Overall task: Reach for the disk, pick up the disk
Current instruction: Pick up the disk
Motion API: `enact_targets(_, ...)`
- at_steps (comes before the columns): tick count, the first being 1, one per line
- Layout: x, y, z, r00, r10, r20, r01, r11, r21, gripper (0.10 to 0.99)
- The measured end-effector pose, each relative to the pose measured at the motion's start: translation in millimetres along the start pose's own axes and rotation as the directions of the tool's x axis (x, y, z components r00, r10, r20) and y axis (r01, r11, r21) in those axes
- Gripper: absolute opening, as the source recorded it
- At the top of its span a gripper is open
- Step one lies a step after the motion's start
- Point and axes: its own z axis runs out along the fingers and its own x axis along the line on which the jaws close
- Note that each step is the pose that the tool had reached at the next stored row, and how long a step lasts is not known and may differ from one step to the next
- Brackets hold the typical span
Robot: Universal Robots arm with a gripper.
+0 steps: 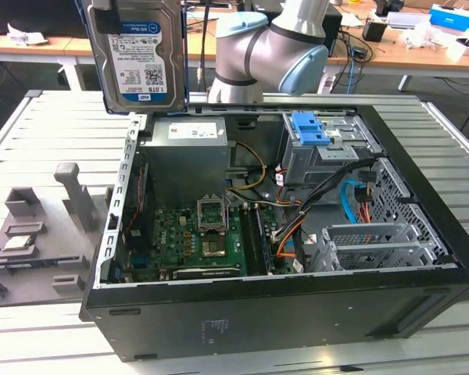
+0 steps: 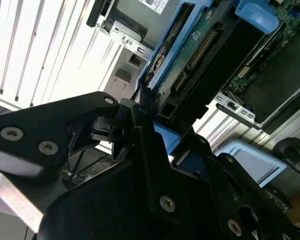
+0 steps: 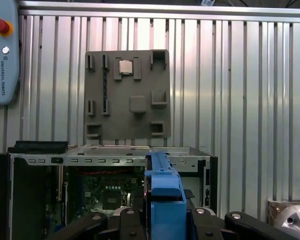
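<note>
1 gripper [image 3: 165, 222] clamped on disk [image 1: 137, 58] — held up, clear of pc case [image 1: 258, 320].

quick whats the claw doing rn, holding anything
claw: closed on the flat silver metal hard drive with blue side rails, holding it in the air above the open black computer case

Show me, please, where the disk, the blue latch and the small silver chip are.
disk [image 1: 137, 58]: exterior view, on its white-and-blue label.
blue latch [image 1: 309, 129]: exterior view, on its top face, atop the grey metal cage.
silver chip [image 3: 126, 66]: first wrist view, on its middle.
</note>
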Motion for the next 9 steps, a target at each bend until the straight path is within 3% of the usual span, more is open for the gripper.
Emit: enact_targets(9,8.1,-1.5,-0.1,1.0000,0.000,-0.0001,0.000,1.0000,0.000,0.369)
